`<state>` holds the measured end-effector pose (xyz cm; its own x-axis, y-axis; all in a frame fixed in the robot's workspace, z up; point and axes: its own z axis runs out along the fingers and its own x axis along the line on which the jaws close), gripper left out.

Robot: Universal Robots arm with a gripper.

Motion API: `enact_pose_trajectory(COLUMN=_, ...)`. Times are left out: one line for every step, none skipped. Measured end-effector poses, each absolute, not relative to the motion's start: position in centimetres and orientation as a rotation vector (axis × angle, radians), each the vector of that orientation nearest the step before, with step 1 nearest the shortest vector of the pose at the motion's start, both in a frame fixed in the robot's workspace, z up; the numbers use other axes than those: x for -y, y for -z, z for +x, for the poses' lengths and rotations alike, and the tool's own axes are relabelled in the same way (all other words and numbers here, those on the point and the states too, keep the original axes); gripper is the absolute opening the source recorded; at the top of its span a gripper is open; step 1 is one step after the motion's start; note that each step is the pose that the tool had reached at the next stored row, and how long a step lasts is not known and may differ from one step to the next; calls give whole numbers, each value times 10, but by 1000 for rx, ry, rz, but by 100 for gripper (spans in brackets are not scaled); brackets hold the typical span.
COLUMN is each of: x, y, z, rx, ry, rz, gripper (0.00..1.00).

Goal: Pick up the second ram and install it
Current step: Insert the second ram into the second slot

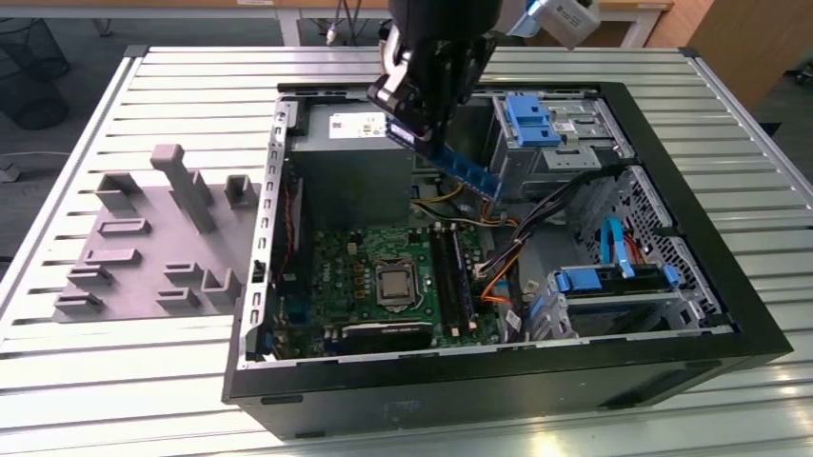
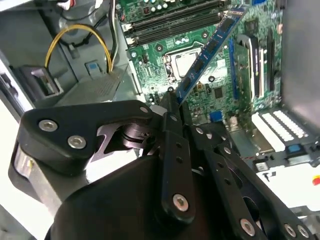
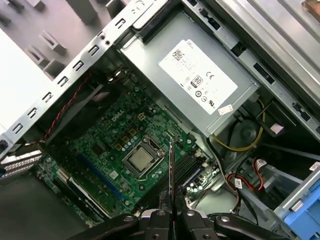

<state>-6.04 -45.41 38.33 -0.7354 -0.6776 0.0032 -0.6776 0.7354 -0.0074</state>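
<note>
Landmark for this entry: the open computer case [image 1: 711, 343], lying on its side on the slatted table [image 1: 166, 381]. Reading across the exterior view from its left: a grey fixture block [image 1: 147, 238] sits on the table just outside the case wall; inside comes the green motherboard [image 1: 368, 267] with its filled CPU socket [image 1: 395, 283], then the dark memory slots [image 1: 451, 271] just beyond the socket, then a bundle of cables [image 1: 508, 276], and the blue-tabbed drive bays [image 1: 610, 281] against the far side of the case. My gripper [image 1: 426, 105] hangs over the case interior, beside the grey power supply [image 1: 349, 157]. Its fingers [image 2: 172, 112] are pressed together near the middle of the second ram [image 1: 464, 171], which is clear of every surface and slants down over the motherboard toward the memory slots. In the first wrist view I see the stick edge-on as a thin dark line [image 3: 171, 167] rising from between my fingertips. Handling judgement: light, stiff and thin, and brittle under bending. The flat faces carry chips, so the grip belongs on the short end or the bare board edges, away from the contact edge. Held near the middle like this, it probably twists easily under any sideways push.
</note>
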Motion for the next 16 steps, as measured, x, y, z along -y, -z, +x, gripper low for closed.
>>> enact_pose_trajectory(x=454, y=-383, z=-60, rx=2936, ry=-13, rz=1117, gripper=14)
enact_pose_trajectory(x=454, y=-383, z=-60, rx=2946, ry=-13, rz=1089, gripper=14)
enact_pose_trajectory(x=454, y=-383, z=-60, rx=2955, ry=-14, rz=1063, gripper=14)
enact_pose_trajectory(x=454, y=-383, z=-60, rx=2964, ry=-14, rz=1038, gripper=14)
enact_pose_trajectory(x=454, y=-383, z=-60, rx=2973, ry=-15, rz=1011, gripper=14)
enact_pose_trajectory(x=454, y=-382, z=-60, rx=2982, ry=-15, rz=986, gripper=14)
enact_pose_trajectory(x=454, y=-382, z=-60, rx=2990, ry=-16, rz=959, gripper=14)
enact_pose_trajectory(x=454, y=-382, z=-60, rx=2998, ry=-16, rz=932, gripper=14)
enact_pose_trajectory(x=454, y=-382, z=-60, rx=3006, ry=-17, rz=906, gripper=14)
enact_pose_trajectory(x=454, y=-382, z=-60, rx=3014, ry=-17, rz=879, gripper=14)
enact_pose_trajectory(x=454, y=-382, z=-60, rx=3021, ry=-18, rz=852, gripper=14)
enact_pose_trajectory(x=454, y=-381, z=-60, rx=3029, ry=-18, rz=826, gripper=14)
enact_pose_trajectory(x=454, y=-381, z=-60, rx=3035, ry=-18, rz=799, gripper=14)
enact_pose_trajectory(x=454, y=-381, z=-60, rx=3042, ry=-19, rz=772, gripper=14)
enact_pose_trajectory(x=454, y=-381, z=-60, rx=3049, ry=-19, rz=746, gripper=14)
enact_pose_trajectory(x=454, y=-381, z=-60, rx=3055, ry=-20, rz=717, gripper=14)
